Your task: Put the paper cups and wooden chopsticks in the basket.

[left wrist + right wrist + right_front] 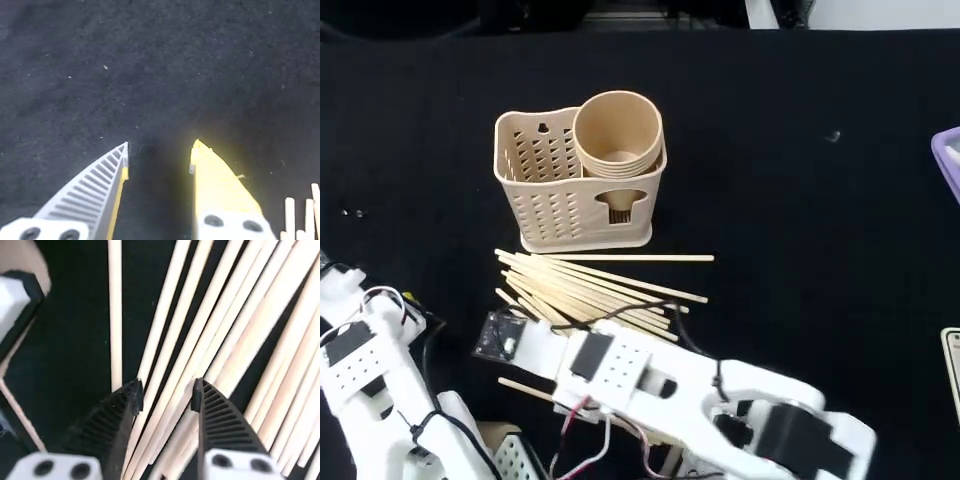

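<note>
Chopsticks (pixel 610 283) lie on the surface (pixel 800 220) at 6 o'clock from the basket (pixel 560 210), whose 3 o'clock compartment holds paper cups (pixel 618 130). Right pincer (pixel 165 390) hangs parted over the sticks; left pincer (pixel 159 150) stands open above the surface.

Black cloth-covered table (pixel 800 200) carrying everything. Perforated beige basket (pixel 560 210) standing upright toward far middle. Pile of wooden chopsticks (pixel 590 285) lying fanned out just in front of basket. Farthest stick (pixel 640 258) lying slightly apart, running along basket's front. Single chopstick (pixel 525 388) lying nearer arms, separate from pile. Purple object (pixel 947 160) sitting at right edge, well apart.
</note>
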{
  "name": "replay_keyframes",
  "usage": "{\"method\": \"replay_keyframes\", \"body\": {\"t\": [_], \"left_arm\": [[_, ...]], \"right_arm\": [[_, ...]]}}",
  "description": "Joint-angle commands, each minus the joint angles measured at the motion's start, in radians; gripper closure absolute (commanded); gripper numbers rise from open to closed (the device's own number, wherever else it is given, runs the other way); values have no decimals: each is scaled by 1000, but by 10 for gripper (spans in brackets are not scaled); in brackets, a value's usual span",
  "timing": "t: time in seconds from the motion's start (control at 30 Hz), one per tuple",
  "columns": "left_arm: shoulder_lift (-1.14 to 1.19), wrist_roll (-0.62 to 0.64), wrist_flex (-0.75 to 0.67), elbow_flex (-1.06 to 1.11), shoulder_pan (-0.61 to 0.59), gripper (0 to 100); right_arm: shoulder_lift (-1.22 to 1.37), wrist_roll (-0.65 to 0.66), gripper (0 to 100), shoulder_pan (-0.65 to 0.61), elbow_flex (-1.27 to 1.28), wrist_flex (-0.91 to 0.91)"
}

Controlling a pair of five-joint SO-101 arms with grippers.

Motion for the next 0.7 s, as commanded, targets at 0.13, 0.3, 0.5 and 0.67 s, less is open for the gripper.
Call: {"method": "replay_keyframes", "body": {"t": [0.13, 0.3, 0.5, 0.67], "left_arm": [[-15, 11, -15, -30, -50, 794], [-15, 11, -15, -28, -50, 794], [-15, 11, -17, -27, -45, 794], [-15, 11, -17, -27, -44, 794]], "right_arm": [[168, 2, 822, 25, -114, -20], [163, 3, 915, 133, -128, -14], [65, 5, 982, 249, -128, 38], [-84, 103, 988, 290, -124, 137]]}}
